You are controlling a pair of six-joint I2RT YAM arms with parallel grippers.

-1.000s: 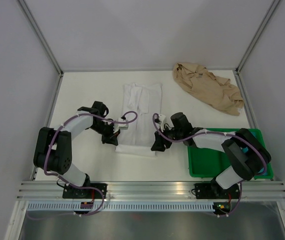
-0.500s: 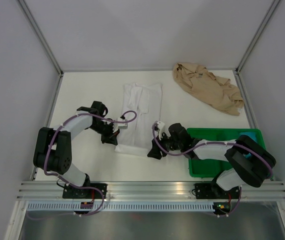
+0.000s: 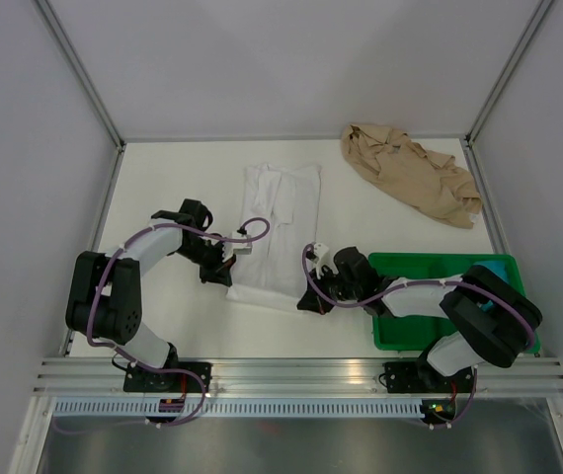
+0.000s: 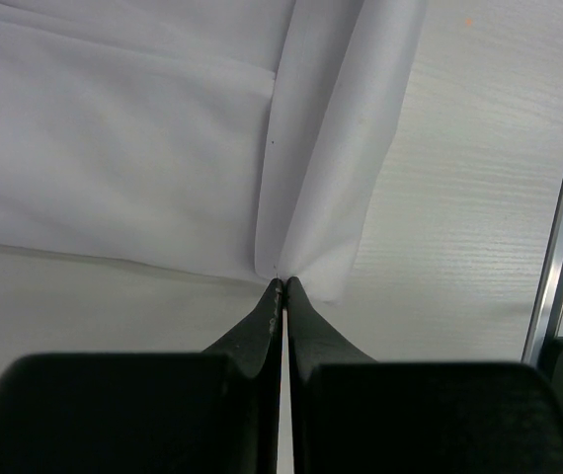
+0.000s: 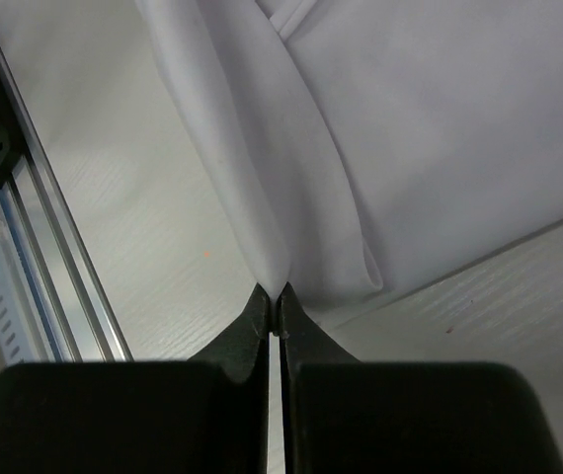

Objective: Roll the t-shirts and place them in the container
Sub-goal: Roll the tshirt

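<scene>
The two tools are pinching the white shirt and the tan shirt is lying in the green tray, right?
Not quite. The tan shirt isn't in the green tray; the top view shows it crumpled on the table at the far right, beyond the tray. The left tool and right tool do each pinch a near corner of the white shirt.

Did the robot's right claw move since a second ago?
Yes. The right gripper, shut on the white t-shirt, has come closer to the near metal rail.
</scene>
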